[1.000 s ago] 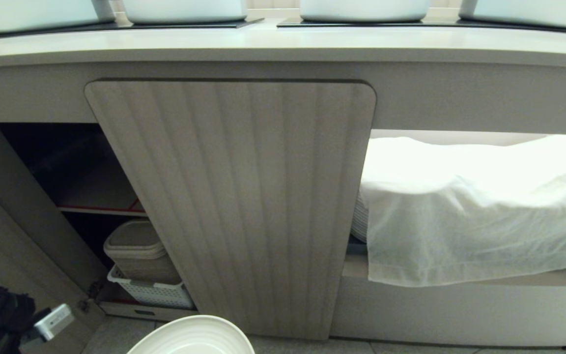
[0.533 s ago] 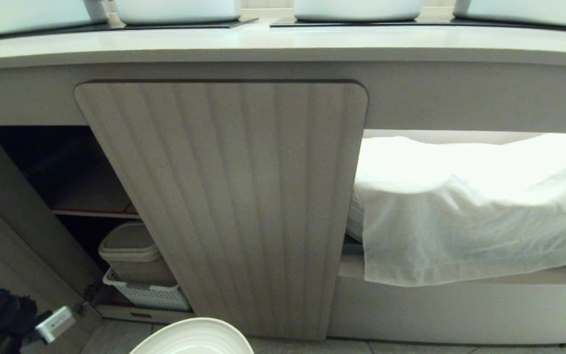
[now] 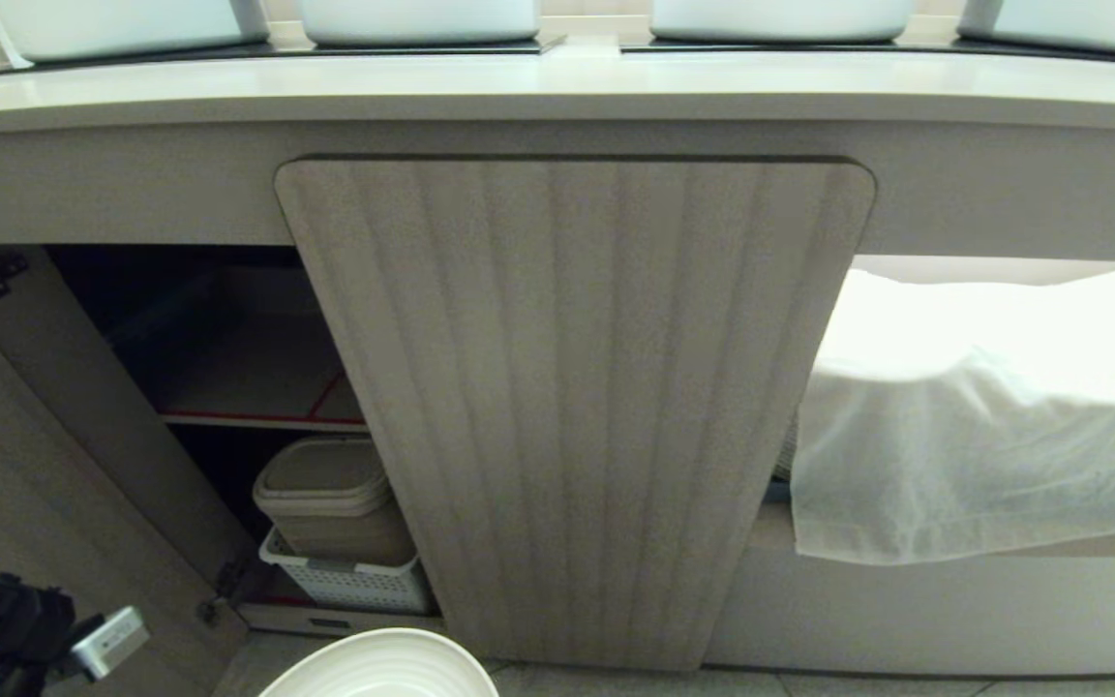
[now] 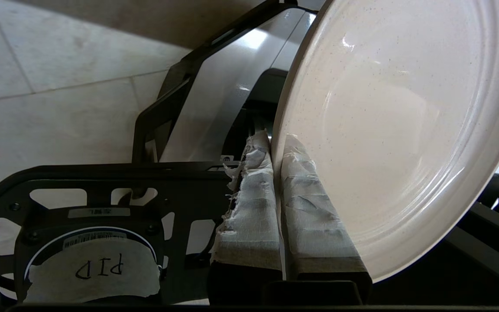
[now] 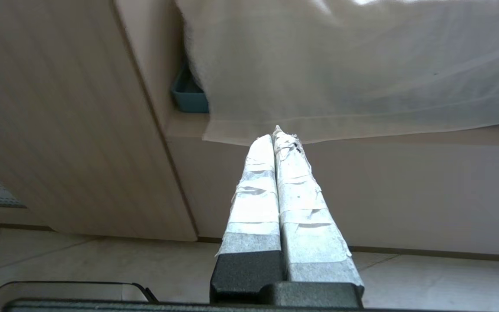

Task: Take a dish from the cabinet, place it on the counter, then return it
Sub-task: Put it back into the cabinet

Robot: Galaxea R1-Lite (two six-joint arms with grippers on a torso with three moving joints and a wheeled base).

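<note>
Left end effector (image 4: pixel 275 173) pinches the dish (image 4: pixel 401 130) by its rim, low before the open cabinet (image 3: pixel 228 387). Glazed ceramic: stiff, heavyish, slippery, breakable; rim hold suits. Right end effector (image 5: pixel 275 143) closed, empty.

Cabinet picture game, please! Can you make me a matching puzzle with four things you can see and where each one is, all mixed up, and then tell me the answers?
Things:
1. dish
2. white cloth
3. beige lidded bin
4. counter

Places:
A. draped over the open space right of the fluted door
B. along the top, above the door
C. pinched at its rim by the left gripper
D. low in the open cabinet, sitting in a white basket

Answers: 1-C, 2-A, 3-D, 4-B
</note>
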